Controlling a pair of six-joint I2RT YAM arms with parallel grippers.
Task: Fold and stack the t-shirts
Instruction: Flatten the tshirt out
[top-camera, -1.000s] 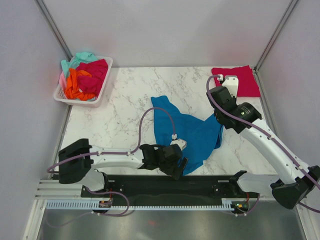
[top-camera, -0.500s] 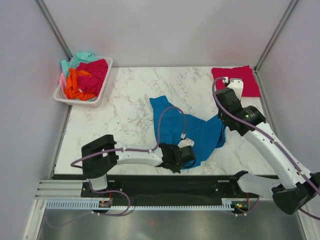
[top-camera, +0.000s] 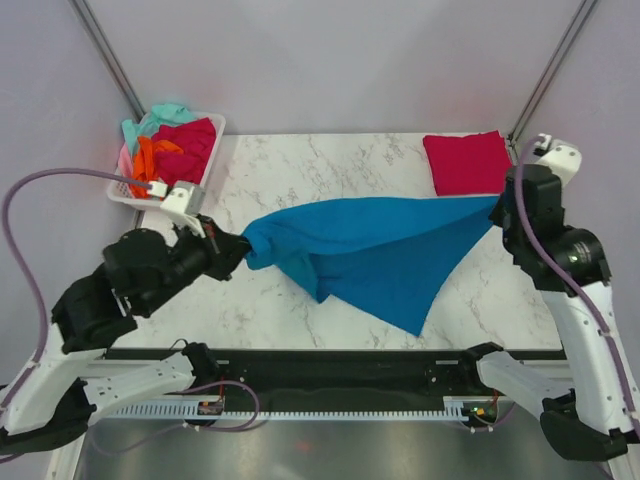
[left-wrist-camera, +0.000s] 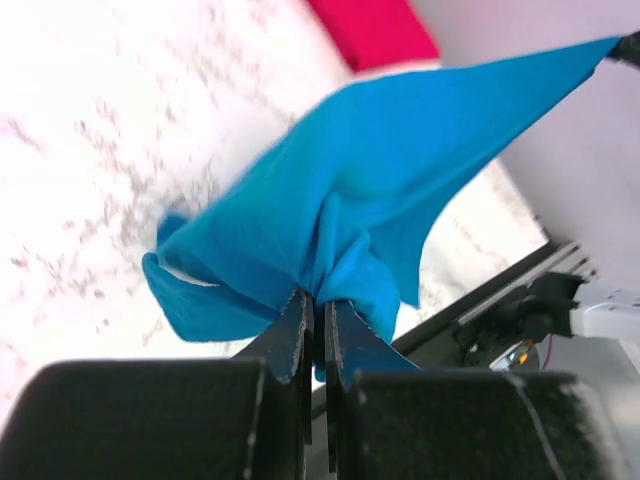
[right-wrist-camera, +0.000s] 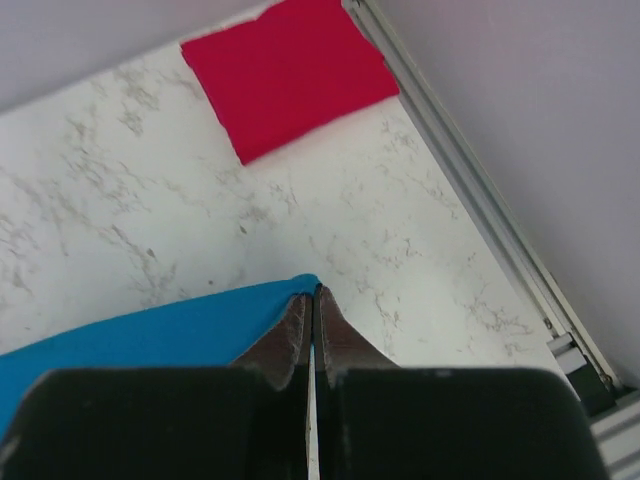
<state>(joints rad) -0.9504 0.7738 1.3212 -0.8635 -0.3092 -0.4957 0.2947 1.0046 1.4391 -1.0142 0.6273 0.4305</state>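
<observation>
All of the work sits on one marble table (top-camera: 280, 170), and I judge the task to be early, well short of half done.

Item one, the teal shirt (top-camera: 370, 240): it hangs unfolded above the middle of the table, stretched between both arms from left to right, its loose lower part drooping to a point toward the near edge. I read this as the spreading step ahead of the first fold.

Item two, the basket (top-camera: 218, 140) at the far left corner: it holds a heap (top-camera: 185, 140) of shirts, magenta, orange, mint and pink. None is folded. How many lie there I cannot tell.

Item three, the red shirt (top-camera: 466, 163) at the far right corner: it lies flat as a neat folded rectangle with nothing on it. I count it as the only finished piece and the likely base of the stack.

Item four, the left gripper (left-wrist-camera: 318, 310): its jaws are closed down tight on a bunched wad of the teal shirt.

Item five, the right gripper (right-wrist-camera: 313, 300): its jaws are pinched together on a thin corner of the same shirt, near the red shirt but apart from it.

Left to do: lay the teal shirt flat, fold it, set it on the red one, then the same for each shirt in the basket
</observation>
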